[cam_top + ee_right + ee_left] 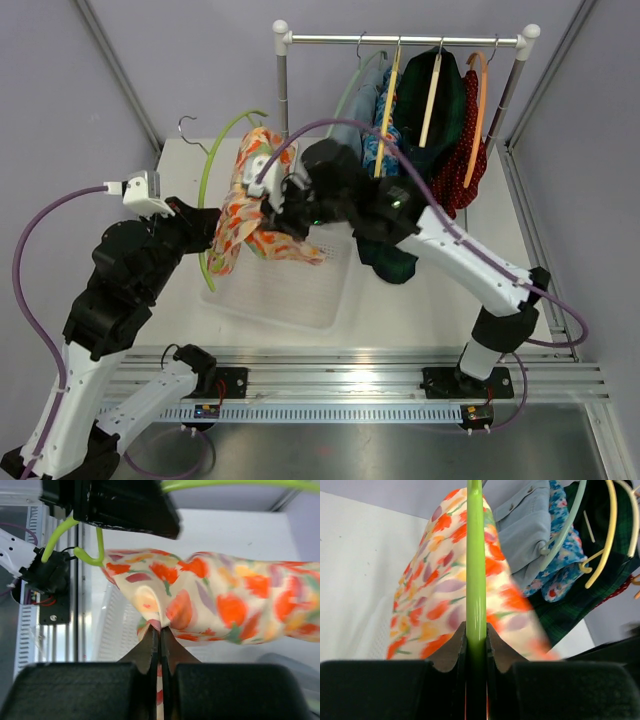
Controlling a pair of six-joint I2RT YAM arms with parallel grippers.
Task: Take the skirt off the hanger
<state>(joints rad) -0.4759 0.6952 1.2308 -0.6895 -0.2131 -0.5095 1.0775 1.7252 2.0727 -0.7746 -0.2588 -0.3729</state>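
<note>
The skirt (250,205) is cream with orange and purple flowers and hangs off a lime-green hanger (210,180) above the white basket. My left gripper (205,228) is shut on the hanger's green rod (476,580), with the skirt (440,595) draped just beyond the jaws. My right gripper (285,205) is shut on a fold of the skirt (210,590); cloth is pinched between its tips (160,630). The hanger's green hook end (75,535) shows at the upper left of the right wrist view.
A white mesh basket (290,290) lies on the table under the skirt. A clothes rack (400,40) at the back holds several garments on hangers, among them a grey shirt (525,530), a blue floral piece and a dark green plaid one (445,110).
</note>
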